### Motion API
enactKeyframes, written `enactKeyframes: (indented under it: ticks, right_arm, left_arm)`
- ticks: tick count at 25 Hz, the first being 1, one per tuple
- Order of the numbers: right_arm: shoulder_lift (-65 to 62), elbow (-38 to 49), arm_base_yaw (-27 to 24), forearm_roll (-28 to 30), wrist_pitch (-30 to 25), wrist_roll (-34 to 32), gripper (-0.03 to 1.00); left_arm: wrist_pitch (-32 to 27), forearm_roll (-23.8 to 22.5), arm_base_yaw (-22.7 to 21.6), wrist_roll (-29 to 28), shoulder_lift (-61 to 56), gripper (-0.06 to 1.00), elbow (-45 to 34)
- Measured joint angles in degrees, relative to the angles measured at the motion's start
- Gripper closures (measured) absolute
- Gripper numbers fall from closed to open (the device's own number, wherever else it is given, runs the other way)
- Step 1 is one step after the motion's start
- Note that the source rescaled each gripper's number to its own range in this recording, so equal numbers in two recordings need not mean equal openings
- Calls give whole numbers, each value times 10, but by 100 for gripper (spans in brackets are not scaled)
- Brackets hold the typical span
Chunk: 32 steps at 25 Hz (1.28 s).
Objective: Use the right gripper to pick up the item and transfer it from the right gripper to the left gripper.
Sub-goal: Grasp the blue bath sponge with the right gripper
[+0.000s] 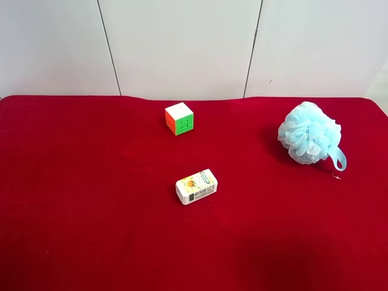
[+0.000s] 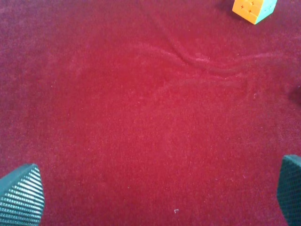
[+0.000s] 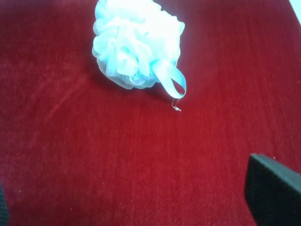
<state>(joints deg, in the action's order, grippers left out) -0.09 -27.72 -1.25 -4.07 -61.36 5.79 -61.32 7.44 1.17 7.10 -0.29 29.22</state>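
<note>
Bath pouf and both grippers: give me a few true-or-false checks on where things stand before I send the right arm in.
1. The bath pouf lies on the red cloth, with no gripper holding it. True.
2. The right gripper is shut on the pouf. False: its jaws stand wide apart, and the pouf lies ahead of them, untouched.
3. The puzzle cube is stacked on the white carton. False: the two sit apart, each on the cloth.
4. The left gripper is open over bare cloth, with nothing between its jaws. True.
</note>
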Motion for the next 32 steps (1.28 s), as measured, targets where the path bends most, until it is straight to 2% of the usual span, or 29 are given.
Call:
enactKeyframes:
  ticks: [7,11,24,32]
  right_arm:
    - [3,-1,0,-4,0,-27,-3]
    - [55,-40,0,-4,7,-25,-3]
    - [368,-190,0,8,114,-25,-3]
    - [582,-200,0,8,221,-25,-3]
  left_arm:
    - [0,0,0,0,0,-6,0]
    - [0,0,0,0,0,-6,0]
    - [0,0,0,0,0,-6,0]
    - [0,0,0,0,0,-6,0]
